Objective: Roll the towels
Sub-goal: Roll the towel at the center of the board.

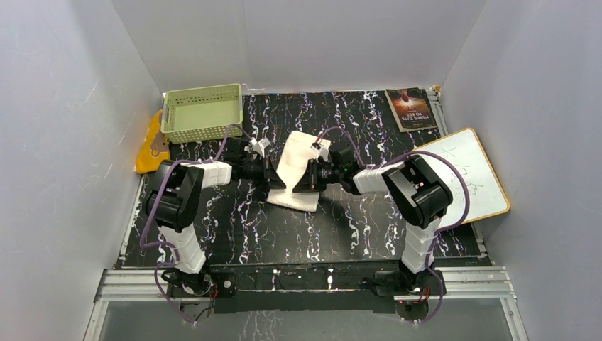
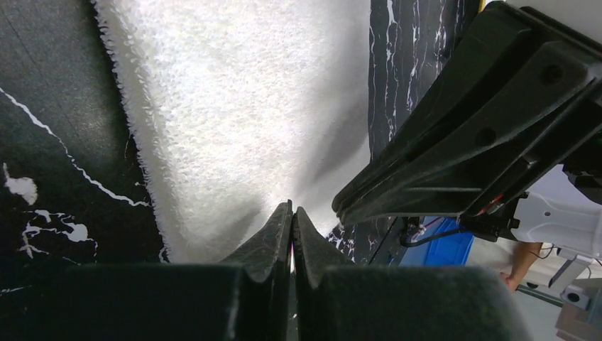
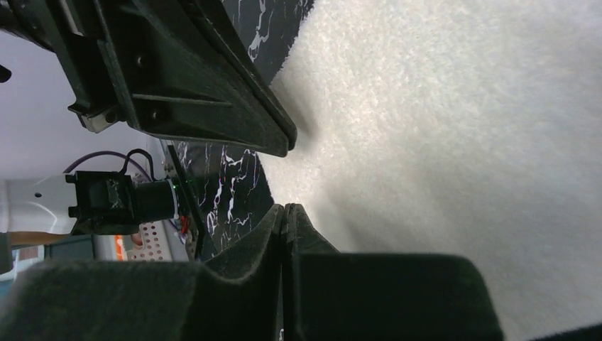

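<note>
The cream-white towel [image 1: 299,160] lies in the middle of the black marbled mat, its middle raised between the two grippers. My left gripper [image 1: 275,176] is shut on the towel's left edge; in the left wrist view [image 2: 292,207] the towel [image 2: 241,106] puckers toward the closed tips. My right gripper [image 1: 307,177] is shut on the towel's right side; in the right wrist view [image 3: 284,206] its tips meet at the towel [image 3: 440,128]. The two grippers face each other, close together. The orange-yellow towel [image 1: 152,143] lies at the far left by the wall; its print is not readable.
A pale green slotted basket [image 1: 202,112] stands at the back left. A dark book [image 1: 410,109] lies at the back right. A whiteboard [image 1: 470,174] leans off the mat's right edge. White walls enclose three sides.
</note>
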{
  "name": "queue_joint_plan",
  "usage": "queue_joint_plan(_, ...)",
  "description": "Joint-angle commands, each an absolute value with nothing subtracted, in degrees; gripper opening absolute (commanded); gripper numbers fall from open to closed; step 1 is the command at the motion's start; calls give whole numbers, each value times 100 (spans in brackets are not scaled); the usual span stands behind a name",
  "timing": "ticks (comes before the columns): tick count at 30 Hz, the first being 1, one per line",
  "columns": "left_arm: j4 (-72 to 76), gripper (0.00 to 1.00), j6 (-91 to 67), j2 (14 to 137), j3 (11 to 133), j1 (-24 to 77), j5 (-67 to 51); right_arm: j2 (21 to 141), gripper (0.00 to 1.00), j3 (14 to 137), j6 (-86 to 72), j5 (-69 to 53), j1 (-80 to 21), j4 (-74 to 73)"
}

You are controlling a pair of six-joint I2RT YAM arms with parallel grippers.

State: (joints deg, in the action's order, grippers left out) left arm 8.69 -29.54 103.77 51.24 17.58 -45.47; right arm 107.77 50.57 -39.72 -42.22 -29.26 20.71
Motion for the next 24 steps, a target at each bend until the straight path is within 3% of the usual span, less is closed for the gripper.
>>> queue_joint_plan(1, 1000, 0, -2877, 10442, 5181, 1762, -4925, 10884, 0, 5095, -4133, -4296, -3034, 2717)
queue_joint_plan(16, 1014, 0, -2946, 10700, 4669, 1811, -4578, 11197, 0, 4535, -3766, -4159, -3002, 2467)
queue_joint_plan(24, 1000, 0, -3170, 10538, 4105, 1809, -3986, 10981, 0, 4154, -3071, -4323, -2367, 1728)
